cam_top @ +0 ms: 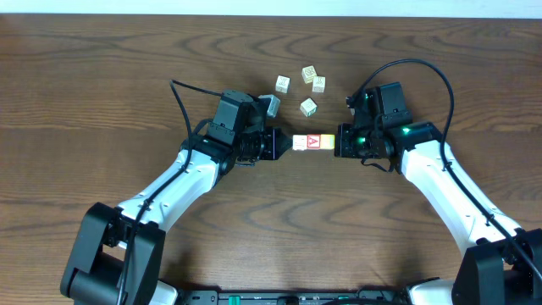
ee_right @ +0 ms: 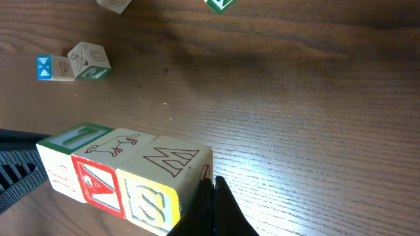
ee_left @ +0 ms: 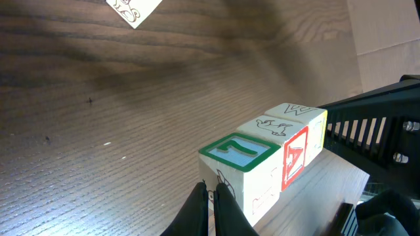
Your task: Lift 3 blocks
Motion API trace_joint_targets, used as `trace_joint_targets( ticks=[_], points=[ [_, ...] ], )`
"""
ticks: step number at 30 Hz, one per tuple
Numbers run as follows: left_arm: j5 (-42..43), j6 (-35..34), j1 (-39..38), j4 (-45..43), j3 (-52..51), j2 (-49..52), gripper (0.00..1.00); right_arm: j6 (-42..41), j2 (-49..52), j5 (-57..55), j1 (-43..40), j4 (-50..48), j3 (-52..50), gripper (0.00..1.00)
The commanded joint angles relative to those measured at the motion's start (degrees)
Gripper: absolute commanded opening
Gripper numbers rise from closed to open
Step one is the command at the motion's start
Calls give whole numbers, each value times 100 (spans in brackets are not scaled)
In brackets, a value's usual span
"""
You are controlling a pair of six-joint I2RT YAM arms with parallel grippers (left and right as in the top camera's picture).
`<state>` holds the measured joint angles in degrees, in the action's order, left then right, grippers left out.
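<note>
- Dark wood table (cam_top: 102, 68), with loose cubes (cam_top: 308, 107) lying beyond the arms.
- Left gripper (cam_top: 275, 144): fingers pressed together, tip butted against one end of the blocks (cam_top: 312, 141).
- Right gripper (cam_top: 343, 141): fingers likewise together, tip against the other end (three in a row, red one in the middle, squeezed between both arms).

The place reads as a robotics lab bench. A dark wood-grain counter (cam_top: 102, 68) carries a white-and-black left arm (cam_top: 174, 186) and right arm (cam_top: 445, 182) with a trailing black cable (cam_top: 406, 60) and green indicator lights. The props are toy letter cubes (cam_top: 308, 107) and a row of three blocks (cam_top: 312, 141).
</note>
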<state>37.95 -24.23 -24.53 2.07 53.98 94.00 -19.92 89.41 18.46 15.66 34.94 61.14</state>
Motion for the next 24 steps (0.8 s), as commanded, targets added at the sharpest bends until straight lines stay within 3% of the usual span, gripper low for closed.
trace_joint_targets(
  ticks=[1, 24],
  points=[
    [297, -52, -160, -66, 114, -101, 7, 46, -144, 710, 243, -39, 197, 1],
    [293, -48, -160, -66, 114, -131, 7, 48, -144, 616, 243, 4, 197, 1]
  ],
)
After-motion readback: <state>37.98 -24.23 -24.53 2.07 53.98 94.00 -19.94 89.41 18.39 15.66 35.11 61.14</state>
